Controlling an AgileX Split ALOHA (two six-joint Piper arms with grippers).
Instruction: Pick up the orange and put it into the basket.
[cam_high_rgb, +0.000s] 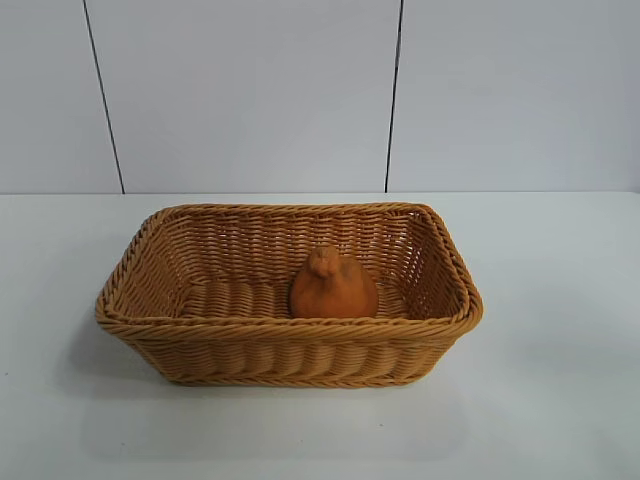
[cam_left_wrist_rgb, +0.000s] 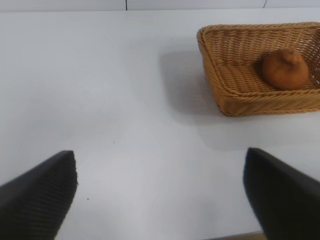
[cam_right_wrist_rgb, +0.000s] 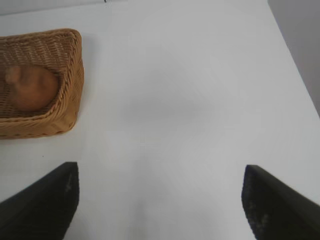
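Observation:
The dull orange, knob-topped orange (cam_high_rgb: 333, 286) lies inside the tan wicker basket (cam_high_rgb: 280, 352), near its front wall and right of centre. In the left wrist view the orange (cam_left_wrist_rgb: 285, 69) rests in the basket (cam_left_wrist_rgb: 235, 90) far from my left gripper (cam_left_wrist_rgb: 161, 167), which is open over bare table with nothing between its fingers. The right wrist view shows the orange (cam_right_wrist_rgb: 30, 88) in the basket (cam_right_wrist_rgb: 65, 105), well away from my right gripper (cam_right_wrist_rgb: 161, 177), also open and empty. Neither arm appears in the exterior view.
The basket sits mid-table on a white tabletop (cam_high_rgb: 560, 400). A pale panelled wall (cam_high_rgb: 250, 90) rises behind the table's far edge. The table's side edge (cam_right_wrist_rgb: 292, 60) shows in the right wrist view.

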